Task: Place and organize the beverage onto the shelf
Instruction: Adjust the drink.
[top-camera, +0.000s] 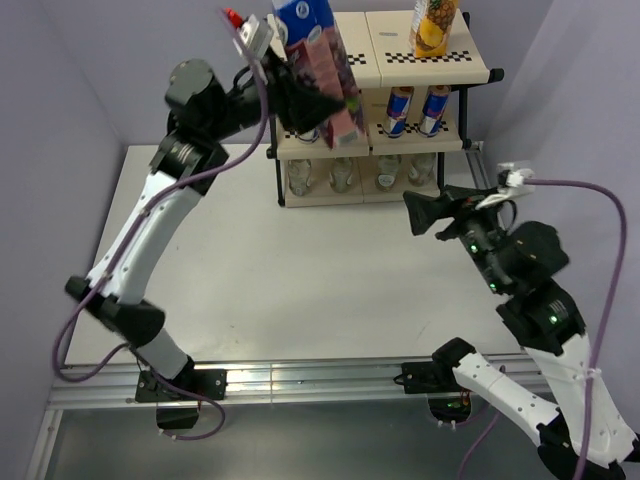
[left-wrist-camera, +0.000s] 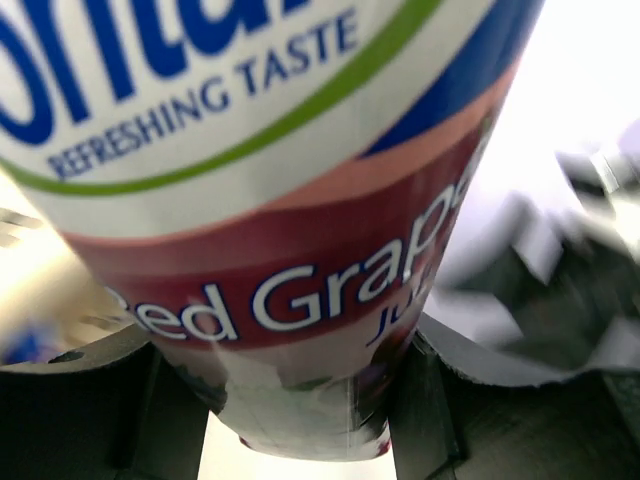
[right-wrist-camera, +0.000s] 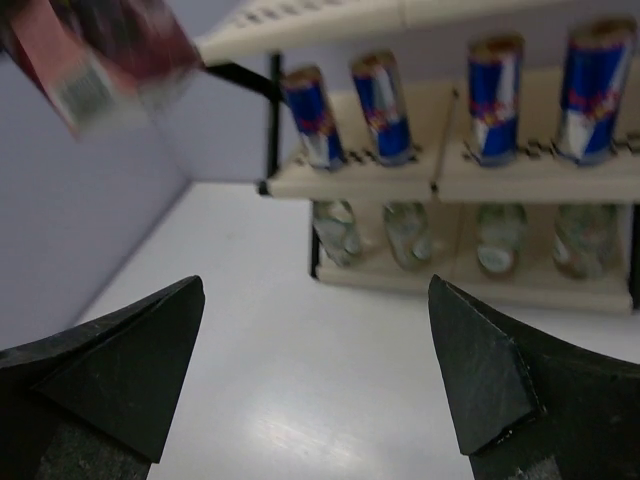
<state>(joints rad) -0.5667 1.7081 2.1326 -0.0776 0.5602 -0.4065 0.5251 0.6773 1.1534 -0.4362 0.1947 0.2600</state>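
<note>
Clamped between the black fingers (left-wrist-camera: 90, 410) of the left gripper (left-wrist-camera: 300, 415), the purple carton (left-wrist-camera: 300, 200) hangs tilted at the top left corner of the shelf (top-camera: 385, 45). Right gripper (right-wrist-camera: 315, 380) gapes wide, holding nothing, in front of the shelf; yellow carton (top-camera: 435, 25) on top, cans (top-camera: 415, 110) mid-tier, bottles (top-camera: 345, 175) lowest

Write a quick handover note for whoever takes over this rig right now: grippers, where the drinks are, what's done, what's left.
Left gripper: shut on the purple carton, held tilted in the air near the top left of the shelf.
Right gripper: open, empty, above the table, facing the shelf.
Done: four cans on the middle tier, four bottles on the bottom tier, yellow carton on the top tier, right side.
Left: stand the purple carton on the top tier, left side, then release.
</note>
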